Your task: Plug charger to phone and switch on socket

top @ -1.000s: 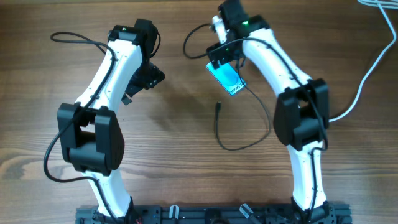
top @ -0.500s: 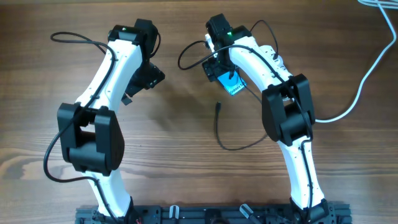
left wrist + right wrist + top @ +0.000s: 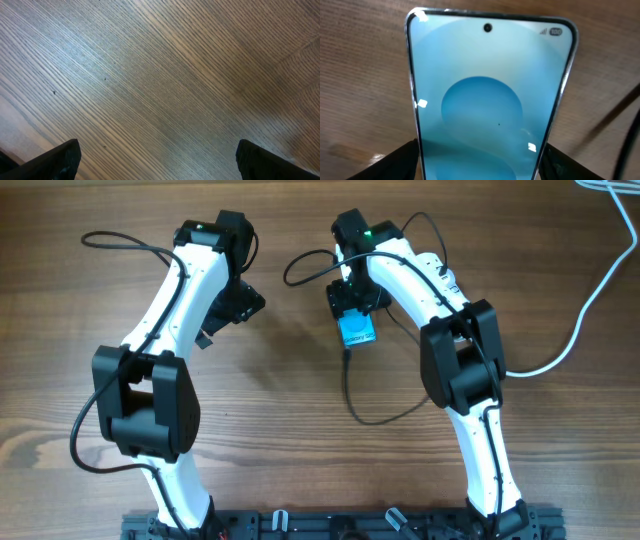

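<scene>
Gripping the phone (image 3: pixel 357 331) by its two long edges, my right pincer (image 3: pixel 352 308) has it low over the table (image 3: pixel 290 430), screen up and lit; I cannot tell whether it rests on the wood or hangs just above it. My left pincer (image 3: pixel 238 308) is spread wide and holds nothing, well to the left of the phone.

By my reckoning little of the task is done. The charger (image 3: pixel 348 380) lies in a loose loop on the table, its tip just beside the phone's near short edge; I judge it is not plugged in, though overhead is too coarse to be sure. The white socket strip shows partly behind my right arm, its thick white cord (image 3: pixel 598 283) at the far right, and the switching is all left to do.

The right wrist view gives the screen close up, my fingers (image 3: pixel 395 162) dark at both its sides and a blurred dark strand at the right edge, but neither port nor connector; only overhead shows tip and phone together. The left wrist view shows just wood grain.
</scene>
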Motion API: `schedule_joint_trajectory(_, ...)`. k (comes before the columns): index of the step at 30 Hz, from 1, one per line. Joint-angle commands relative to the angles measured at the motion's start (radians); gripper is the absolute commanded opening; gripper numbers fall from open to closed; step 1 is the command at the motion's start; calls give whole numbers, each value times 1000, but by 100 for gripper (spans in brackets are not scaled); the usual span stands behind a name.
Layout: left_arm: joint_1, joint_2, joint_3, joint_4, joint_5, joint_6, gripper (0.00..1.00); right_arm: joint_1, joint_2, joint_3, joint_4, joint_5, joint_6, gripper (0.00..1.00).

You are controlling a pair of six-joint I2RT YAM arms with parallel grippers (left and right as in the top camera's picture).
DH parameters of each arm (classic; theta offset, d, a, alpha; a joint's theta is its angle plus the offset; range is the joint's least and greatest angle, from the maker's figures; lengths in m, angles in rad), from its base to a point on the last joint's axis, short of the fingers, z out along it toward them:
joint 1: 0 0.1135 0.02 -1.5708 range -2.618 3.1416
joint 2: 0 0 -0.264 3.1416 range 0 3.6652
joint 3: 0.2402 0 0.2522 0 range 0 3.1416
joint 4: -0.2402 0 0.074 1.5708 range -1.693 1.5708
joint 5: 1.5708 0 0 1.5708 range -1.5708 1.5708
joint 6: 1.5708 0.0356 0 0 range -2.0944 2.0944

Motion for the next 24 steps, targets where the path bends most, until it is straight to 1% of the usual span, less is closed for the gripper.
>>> schedule_joint_trajectory(1, 3, -28, 10, -3, -13, -16, 100, 45, 41, 0, -38, -68, 181, 77)
schedule_joint_trajectory(5, 3, -28, 10, 4, -12, -17, 100, 84, 41, 0, -21, -68, 238, 80)
schedule_joint_trajectory(11, 3, -28, 10, 7, -12, -16, 100, 153, 41, 0, 28, -69, 229, 81)
schedule_joint_trajectory(15, 3, -28, 10, 8, -13, -16, 100, 156, 41, 1, 66, -98, 213, 81)
schedule_joint_trajectory(18, 3, -28, 10, 16, -13, -15, 100, 132, 28, 24, 31, -99, 199, 81)
schedule_joint_trajectory(21, 3, -28, 10, 58, -6, 45, 100, 101, 3, 56, -12, -98, 200, 88)
schedule_joint_trajectory(22, 3, -28, 10, 76, 5, 70, 100, 84, -17, 64, -26, -95, 200, 92)
schedule_joint_trajectory(23, 3, -28, 10, 93, 24, 106, 100, 64, -43, 64, -35, -91, 200, 97)
schedule_joint_trajectory(24, 3, -28, 10, 119, 55, 167, 100, 44, -71, 64, -42, -92, 200, 99)
